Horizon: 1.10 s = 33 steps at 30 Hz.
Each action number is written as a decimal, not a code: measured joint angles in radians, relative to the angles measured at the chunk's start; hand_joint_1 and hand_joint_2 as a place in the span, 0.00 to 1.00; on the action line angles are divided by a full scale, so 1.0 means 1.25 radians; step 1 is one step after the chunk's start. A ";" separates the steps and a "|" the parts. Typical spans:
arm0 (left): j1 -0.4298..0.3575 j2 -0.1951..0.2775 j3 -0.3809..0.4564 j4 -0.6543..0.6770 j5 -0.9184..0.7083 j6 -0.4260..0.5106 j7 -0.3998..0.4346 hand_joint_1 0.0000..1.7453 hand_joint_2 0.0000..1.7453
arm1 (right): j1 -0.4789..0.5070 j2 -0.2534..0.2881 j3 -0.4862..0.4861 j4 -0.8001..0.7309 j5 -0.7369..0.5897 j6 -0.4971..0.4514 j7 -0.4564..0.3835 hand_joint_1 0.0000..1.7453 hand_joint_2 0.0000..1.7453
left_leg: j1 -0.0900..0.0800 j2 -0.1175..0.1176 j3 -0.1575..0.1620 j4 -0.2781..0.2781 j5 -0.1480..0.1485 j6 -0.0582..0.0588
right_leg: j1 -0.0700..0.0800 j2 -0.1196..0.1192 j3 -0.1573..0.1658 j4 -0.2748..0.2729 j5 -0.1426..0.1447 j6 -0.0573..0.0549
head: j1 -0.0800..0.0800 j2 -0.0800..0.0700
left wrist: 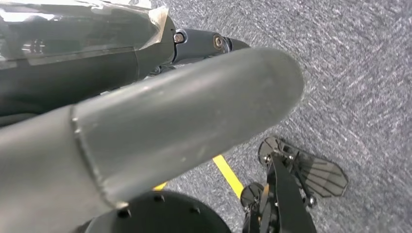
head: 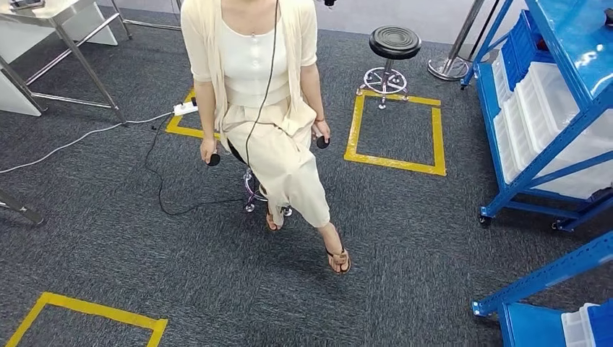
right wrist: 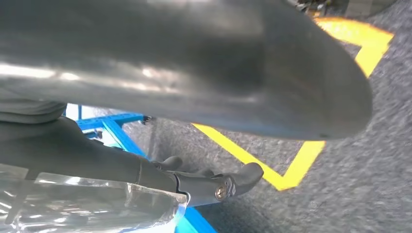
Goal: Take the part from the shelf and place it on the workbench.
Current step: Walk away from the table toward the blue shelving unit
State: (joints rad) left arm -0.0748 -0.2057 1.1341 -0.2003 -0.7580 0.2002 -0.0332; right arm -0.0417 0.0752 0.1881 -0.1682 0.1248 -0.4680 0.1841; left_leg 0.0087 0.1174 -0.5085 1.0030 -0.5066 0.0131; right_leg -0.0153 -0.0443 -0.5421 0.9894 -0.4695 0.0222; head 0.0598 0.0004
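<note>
Head view: a person (head: 260, 108) sits on a stool in the middle of the grey carpet, and the blue shelf (head: 549, 123) with its pale bins (head: 531, 108) stands off to the right, so the shelf lies on the right hand's side and that hand is judged the nearer one; the part itself cannot be picked out among the bins, nor its long axis. A metal bench (head: 50, 22) stands at the far left, well apart from the shelf. Left wrist view: the left hand (left wrist: 160, 121) hangs toward the carpet, its thick grey thumb across the frame and dark fingers (left wrist: 204, 41) lying straight alongside; they seem to hold and touch nothing, though how far apart they are I cannot tell. Right wrist view: the right hand (right wrist: 194, 87) hangs likewise, dark fingers (right wrist: 214, 182) slightly curled, apparently holding nothing, their spread unclear; a blue shelf frame (right wrist: 111, 128) lies beyond the fingers, near yellow floor tape (right wrist: 291, 165).
</note>
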 joint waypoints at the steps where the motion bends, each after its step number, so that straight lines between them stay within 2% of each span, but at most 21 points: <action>1: 0.000 0.000 0.000 0.000 0.000 0.001 -0.001 0.00 0.00 | 0.000 0.000 0.000 0.000 0.000 0.001 0.001 0.00 0.00 | 0.003 -0.020 -0.007 0.019 -0.016 -0.004 | -0.004 0.009 0.002 -0.002 0.004 -0.007 | -0.002 0.000; 3: 0.001 0.000 0.000 0.001 -0.002 0.002 -0.002 0.00 0.00 | 0.001 0.000 0.000 0.000 0.000 0.003 0.002 0.00 0.00 | 0.006 -0.072 -0.044 0.106 -0.071 -0.009 | -0.007 0.027 0.001 -0.004 0.010 -0.018 | -0.004 0.000; 5: 0.004 0.000 0.000 0.001 -0.004 0.003 -0.003 0.00 0.00 | 0.001 0.001 0.000 0.000 -0.002 0.005 0.004 0.00 0.00 | 0.007 -0.094 -0.094 0.207 -0.113 -0.011 | -0.003 0.048 -0.002 -0.004 0.012 -0.023 | -0.004 0.000; 6: 0.005 0.001 0.000 0.001 -0.005 0.003 -0.004 0.00 0.00 | 0.002 0.001 -0.001 0.000 -0.004 0.005 0.006 0.00 0.00 | 0.008 -0.096 -0.106 0.228 -0.112 -0.011 | -0.002 0.059 -0.003 -0.003 0.013 -0.023 | -0.005 0.000; 7: 0.005 0.001 0.000 0.001 -0.008 0.002 -0.005 0.00 0.00 | 0.003 0.001 -0.002 0.000 -0.006 0.005 0.008 0.00 0.00 | 0.008 -0.097 -0.104 0.219 -0.096 -0.011 | -0.001 0.070 -0.003 -0.003 0.013 -0.023 | -0.004 0.000; 8: 0.005 0.001 0.000 0.001 -0.010 0.001 -0.005 0.00 0.00 | 0.003 0.001 -0.002 0.000 -0.008 0.005 0.010 0.00 0.00 | 0.010 -0.101 -0.087 0.177 -0.065 -0.010 | 0.000 0.082 -0.002 -0.002 0.013 -0.023 | -0.004 0.000; 10: 0.005 0.002 -0.001 0.001 -0.014 0.000 -0.006 0.00 0.00 | 0.002 0.002 -0.004 0.000 -0.012 0.005 0.012 0.00 0.00 | 0.013 -0.132 -0.037 0.066 -0.011 -0.006 | 0.002 0.103 -0.002 0.003 0.012 -0.021 | -0.004 0.000; 12: 0.005 0.003 -0.001 0.001 -0.015 -0.001 -0.006 0.00 0.00 | 0.000 0.003 -0.004 0.000 -0.013 0.005 0.012 0.00 0.00 | 0.012 -0.152 -0.015 0.012 0.006 -0.002 | 0.005 0.119 -0.009 0.007 0.013 -0.014 | -0.004 0.000; 14: 0.003 0.004 -0.003 0.001 -0.015 -0.001 -0.006 0.00 0.00 | 0.002 0.003 -0.004 0.000 -0.014 0.004 0.012 0.00 0.00 | 0.006 -0.139 -0.014 0.006 0.008 0.008 | 0.004 0.133 -0.020 0.005 0.017 -0.001 | -0.004 0.000; 16: 0.002 0.004 -0.004 0.001 -0.015 -0.002 -0.006 0.00 0.00 | 0.005 0.003 -0.005 0.001 -0.014 0.004 0.012 0.00 0.00 | 0.005 -0.120 -0.013 -0.004 0.017 0.022 | 0.004 0.112 -0.037 0.027 0.006 0.003 | -0.003 0.000; 17: 0.003 0.004 -0.004 0.001 -0.015 -0.002 -0.006 0.00 0.00 | 0.005 0.003 -0.005 0.001 -0.014 0.003 0.013 0.00 0.00 | 0.006 -0.110 -0.013 -0.009 0.021 0.028 | 0.004 0.092 -0.051 0.056 -0.010 0.001 | -0.001 0.000; 19: 0.004 0.004 -0.004 0.001 -0.015 -0.002 -0.006 0.00 0.00 | 0.003 0.004 -0.005 0.001 -0.014 0.003 0.013 0.00 0.00 | 0.005 -0.087 -0.015 -0.011 0.023 0.032 | 0.002 0.055 -0.102 0.159 -0.060 -0.005 | 0.002 0.000; 21: 0.005 0.005 -0.004 0.001 -0.015 -0.002 -0.006 0.00 0.00 | 0.003 0.004 -0.005 0.001 -0.014 0.003 0.013 0.00 0.00 | 0.003 -0.062 -0.017 -0.011 0.022 0.032 | -0.001 0.046 -0.138 0.237 -0.088 0.001 | 0.002 0.000; 22: 0.005 0.005 -0.004 0.001 -0.015 -0.002 -0.006 0.00 0.00 | 0.004 0.004 -0.005 0.001 -0.014 0.003 0.013 0.00 0.00 | 0.003 -0.052 -0.018 -0.010 0.022 0.031 | -0.003 0.043 -0.131 0.232 -0.083 0.009 | 0.002 0.000; 23: 0.005 0.005 -0.004 0.001 -0.015 -0.002 -0.006 0.00 0.00 | 0.005 0.004 -0.005 0.001 -0.014 0.003 0.013 0.00 0.00 | 0.003 -0.042 -0.017 -0.010 0.021 0.030 | -0.006 0.036 -0.106 0.191 -0.067 0.017 | 0.002 0.000; 25: 0.004 0.005 -0.004 0.001 -0.015 -0.003 -0.006 0.00 0.00 | 0.004 0.004 -0.005 0.001 -0.015 0.003 0.013 0.00 0.00 | 0.001 -0.024 -0.013 -0.009 0.017 0.023 | -0.009 0.001 -0.036 0.071 -0.028 0.030 | 0.003 0.000; 27: 0.004 0.006 -0.004 0.001 -0.015 -0.003 -0.006 0.00 0.00 | 0.001 0.005 -0.005 0.001 -0.015 0.003 0.013 0.00 0.00 | -0.002 -0.009 -0.007 -0.007 0.012 0.012 | -0.006 -0.023 -0.003 0.011 -0.007 0.024 | 0.001 0.000; 29: 0.002 0.006 -0.004 0.001 -0.015 -0.003 -0.006 0.00 0.00 | 0.001 0.005 -0.006 0.001 -0.015 0.002 0.013 0.00 0.00 | 0.000 0.006 0.000 -0.009 0.009 0.001 | 0.000 -0.010 -0.007 0.007 -0.002 0.009 | 0.000 0.000; 30: 0.000 0.005 -0.004 0.001 -0.015 -0.002 -0.006 0.00 0.00 | 0.002 0.005 -0.006 0.001 -0.015 0.002 0.013 0.00 0.00 | 0.004 0.004 0.002 -0.007 0.005 -0.005 | -0.002 -0.001 -0.006 0.005 -0.001 0.003 | 0.000 0.000; 31: -0.001 0.004 -0.004 0.001 -0.015 -0.002 -0.006 0.00 0.00 | 0.002 0.005 -0.006 0.001 -0.015 0.002 0.014 0.00 0.00 | 0.007 -0.009 0.000 0.003 -0.005 -0.010 | -0.004 0.008 -0.005 0.004 0.001 -0.004 | -0.001 0.000; 33: -0.001 0.003 -0.004 0.001 -0.015 -0.002 -0.006 0.00 0.00 | 0.002 0.005 -0.007 0.001 -0.015 0.001 0.015 0.00 0.00 | 0.011 -0.058 -0.029 0.074 -0.053 -0.015 | -0.009 0.026 -0.001 0.001 0.006 -0.016 | -0.003 0.000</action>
State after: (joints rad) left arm -0.0758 -0.2021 1.1292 -0.1985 -0.7769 0.1972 -0.0412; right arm -0.0393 0.0817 0.1798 -0.1672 0.1061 -0.4665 0.2023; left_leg 0.0221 0.0454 -0.5448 1.0958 -0.5727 -0.0059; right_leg -0.0261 -0.0124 -0.5430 0.9912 -0.4624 0.0025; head 0.0561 0.0004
